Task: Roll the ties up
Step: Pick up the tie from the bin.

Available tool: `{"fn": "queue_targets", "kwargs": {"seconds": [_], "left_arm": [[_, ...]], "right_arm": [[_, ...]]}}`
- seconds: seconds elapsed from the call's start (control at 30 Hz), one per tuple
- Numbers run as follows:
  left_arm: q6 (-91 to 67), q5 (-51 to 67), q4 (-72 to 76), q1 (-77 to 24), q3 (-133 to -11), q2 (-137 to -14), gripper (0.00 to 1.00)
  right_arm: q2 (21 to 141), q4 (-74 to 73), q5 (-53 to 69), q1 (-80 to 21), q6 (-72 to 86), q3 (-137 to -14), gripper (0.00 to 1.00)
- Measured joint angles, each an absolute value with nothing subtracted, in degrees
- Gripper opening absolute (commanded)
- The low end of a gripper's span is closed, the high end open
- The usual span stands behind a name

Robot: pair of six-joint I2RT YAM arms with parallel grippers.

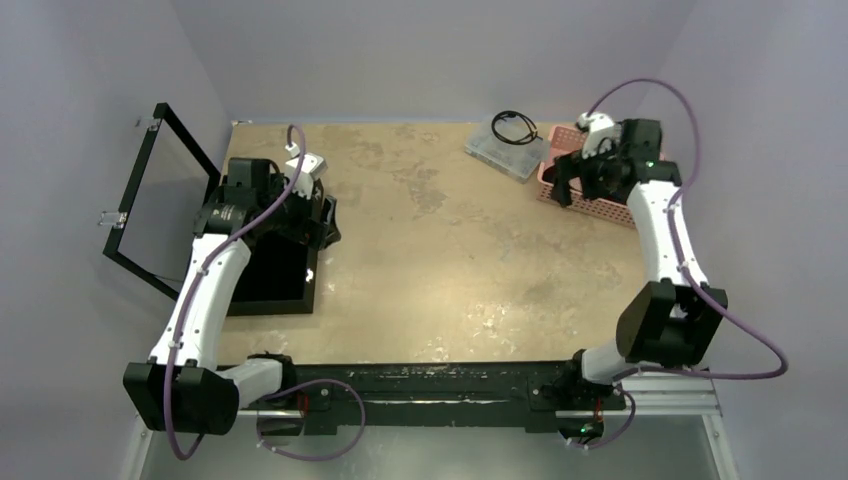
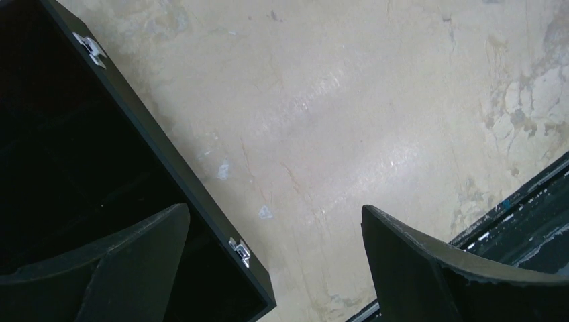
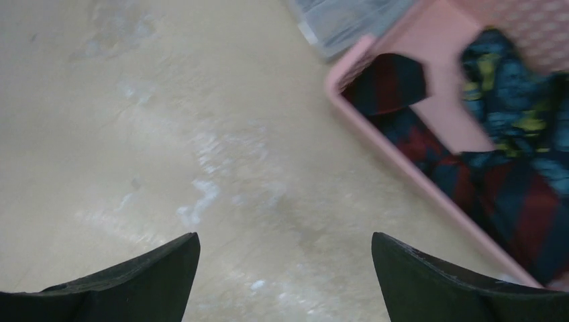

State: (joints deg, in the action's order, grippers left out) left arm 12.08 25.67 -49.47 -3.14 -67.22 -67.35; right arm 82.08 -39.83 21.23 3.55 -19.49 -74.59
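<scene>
The table (image 1: 450, 260) has a tan, hard-looking top, blotchy and scuffed, with a dull sheen where light catches it. At two o'clock the pink basket (image 3: 429, 181) looks like smooth plastic, its walls perforated. The ties (image 3: 520, 194) in it are soft cloth, matt. At nine o'clock the black case (image 2: 161, 154) is matt, with small shiny metal clasps (image 2: 239, 249). The fingers (image 2: 436, 268) of the left gripper (image 2: 275, 208) look like matt black plastic.

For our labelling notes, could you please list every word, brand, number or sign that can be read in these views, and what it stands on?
None: no legible text shows in any view, neither on the pink basket, the ties, the black case nor the clear box.
</scene>
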Motion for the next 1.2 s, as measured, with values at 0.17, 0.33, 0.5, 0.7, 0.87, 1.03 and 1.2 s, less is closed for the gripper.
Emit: {"fn": "queue_targets", "kwargs": {"seconds": [0.17, 0.33, 0.5, 0.7, 0.87, 1.03, 1.2], "left_arm": [[10.0, 25.6, -46.8, -3.1, -67.3, -66.3, 1.00], [8.0, 26.6, -45.5, -3.1, -67.3, -66.3, 1.00], [6.4, 27.6, -44.4, -3.1, -67.3, -66.3, 1.00], [5.1, 27.8, -44.1, -3.1, -67.4, -66.2, 1.00], [4.6, 27.9, -44.0, -3.1, -67.4, -65.8, 1.00], [4.0, 27.8, -43.9, -3.1, -67.4, -65.6, 1.00], [3.8, 27.7, -43.9, -3.1, -67.4, -65.3, 1.00]], "right_arm": [[92.3, -44.1, 19.7, 15.6, -22.7, -92.4, 0.95], [95.4, -44.5, 12.2, 17.5, -23.6, -98.2, 0.83], [100.4, -42.1, 6.5, 17.2, -23.1, -99.4, 0.76], [109.1, -39.6, 2.7, 17.3, -21.4, -99.4, 0.75], [114.1, -37.3, 0.8, 17.3, -20.3, -99.4, 0.73], [117.7, -34.4, -2.0, 17.3, -19.8, -99.4, 0.72], [119.9, -32.1, -4.7, 17.5, -19.6, -98.9, 0.54]]}}
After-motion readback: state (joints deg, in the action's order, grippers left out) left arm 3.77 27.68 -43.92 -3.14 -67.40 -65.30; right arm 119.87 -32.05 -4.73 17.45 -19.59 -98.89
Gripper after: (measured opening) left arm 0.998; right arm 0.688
